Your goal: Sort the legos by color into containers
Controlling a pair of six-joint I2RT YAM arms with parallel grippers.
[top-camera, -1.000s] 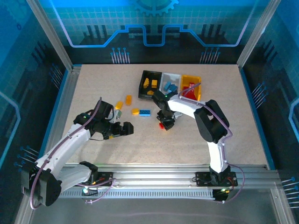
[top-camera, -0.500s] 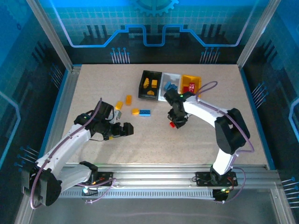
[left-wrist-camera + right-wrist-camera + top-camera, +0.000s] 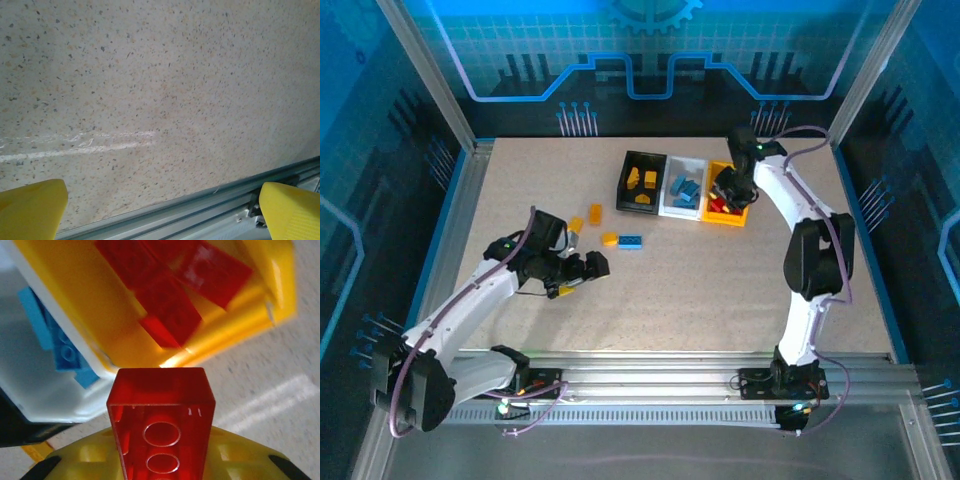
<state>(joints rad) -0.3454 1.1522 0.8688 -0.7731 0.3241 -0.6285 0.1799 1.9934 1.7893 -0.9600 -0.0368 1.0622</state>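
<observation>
Legos (image 3: 610,238) loose beside black bin (image 3: 624,178)

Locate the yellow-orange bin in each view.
Top external: yellow-orange bin at the right end of the bin row, right gripper above it.
Right wrist: bin at upper centre with red bricks inside, beyond the held red brick.
Left wrist: faces speckled table and rail.
Shared landmark: white bin with blue bricks adjoining it, at left in the wrist view.

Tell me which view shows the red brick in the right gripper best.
Right wrist: the red brick sits close and sharp, its underside tubes visible, before the yellow-orange bin. From the top external view the right gripper hides it above that bin.
</observation>
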